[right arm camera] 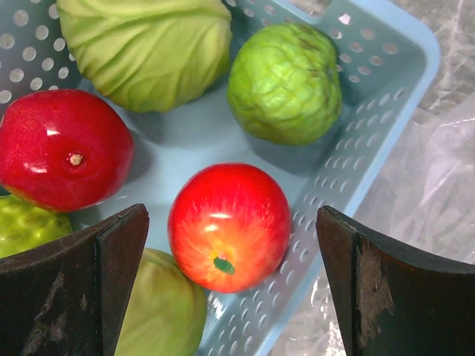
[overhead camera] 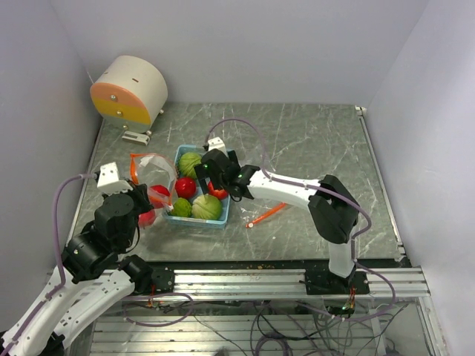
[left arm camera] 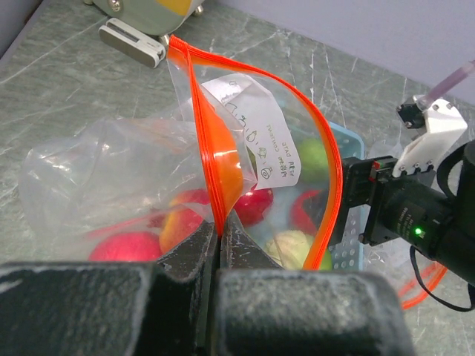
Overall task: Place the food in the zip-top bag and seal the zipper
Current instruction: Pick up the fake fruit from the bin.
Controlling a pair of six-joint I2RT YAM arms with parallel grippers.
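A clear zip-top bag (overhead camera: pixel 152 172) with an orange zipper stands open left of the light blue tray (overhead camera: pixel 223 221). My left gripper (left arm camera: pixel 217 228) is shut on the bag's orange zipper edge (left arm camera: pixel 204 133) and holds the mouth up; it also shows in the top view (overhead camera: pixel 143 199). Red apple-like pieces (left arm camera: pixel 125 246) lie inside the bag. My right gripper (right arm camera: pixel 231 215) is open over the tray (right arm camera: pixel 415 59), its jaws on either side of a red apple (right arm camera: pixel 228 226) without touching it. Another red ball (right arm camera: pixel 63 148), a cabbage (right arm camera: pixel 145 48) and a bumpy green piece (right arm camera: pixel 284 81) lie in the tray.
A round white, orange and yellow device (overhead camera: pixel 128 90) stands at the back left. Another clear bag with an orange zipper (overhead camera: pixel 265 215) lies on the table right of the tray. The left arm's wrist (left arm camera: pixel 415 215) is close to the bag's open mouth.
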